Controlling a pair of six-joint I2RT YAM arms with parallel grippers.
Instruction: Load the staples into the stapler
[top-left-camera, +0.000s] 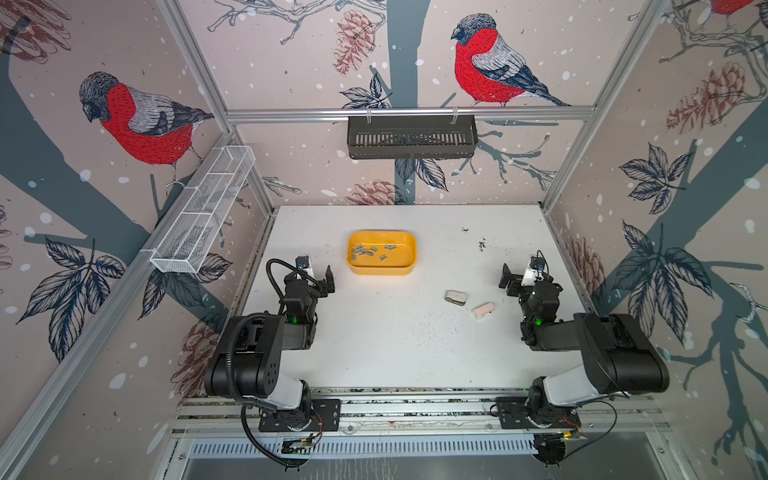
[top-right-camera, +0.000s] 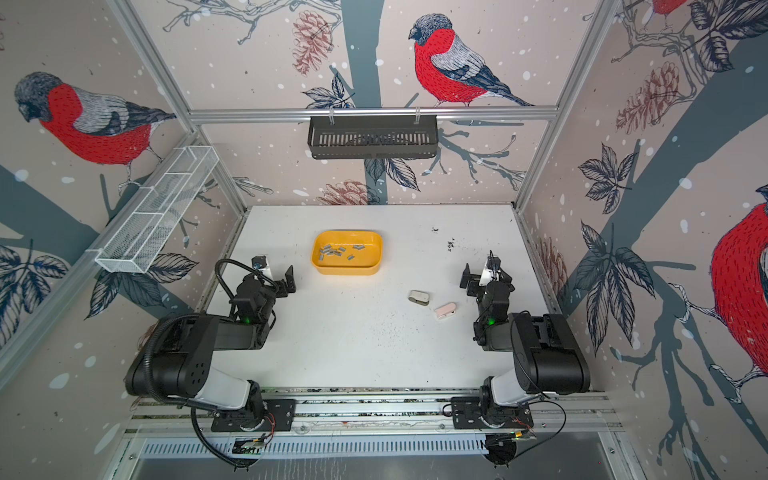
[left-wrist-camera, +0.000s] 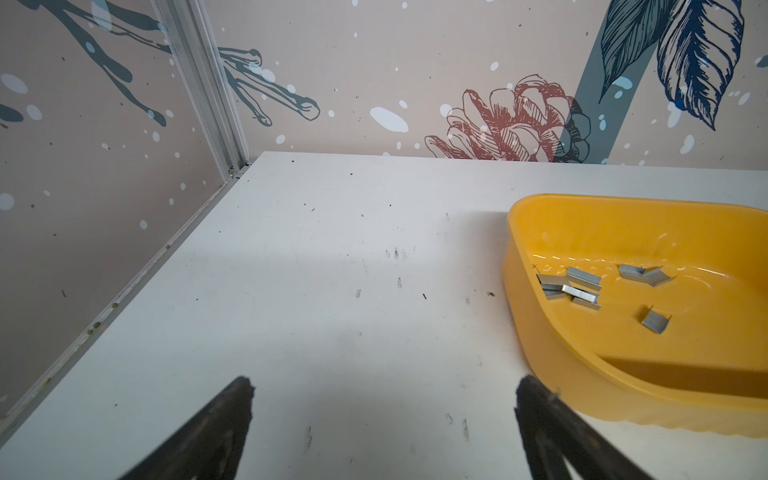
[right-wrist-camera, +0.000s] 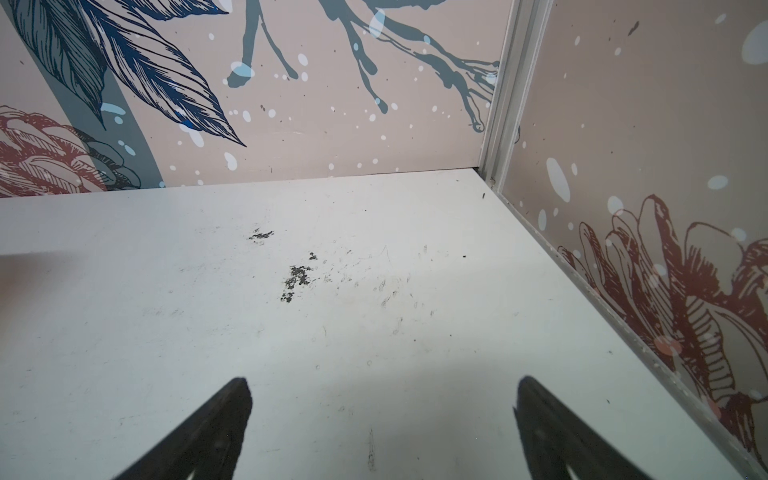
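On the tabletop (top-left-camera: 395, 353), a pink mini stapler (top-left-camera: 483, 311) and a grey mini stapler (top-left-camera: 455, 297) lie near the right jaws. Both jaws stand wide, empty. Farther back, the staples (top-left-camera: 371, 252) lie in a yellow tray (top-left-camera: 382, 269) just beside the left jaws.

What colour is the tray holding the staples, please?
The tray is yellow; it shows best in the left wrist view.

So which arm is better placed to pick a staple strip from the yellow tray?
Left. The left gripper is open just beside the yellow tray holding the staples; the right gripper, also open, is clearly farther from it.
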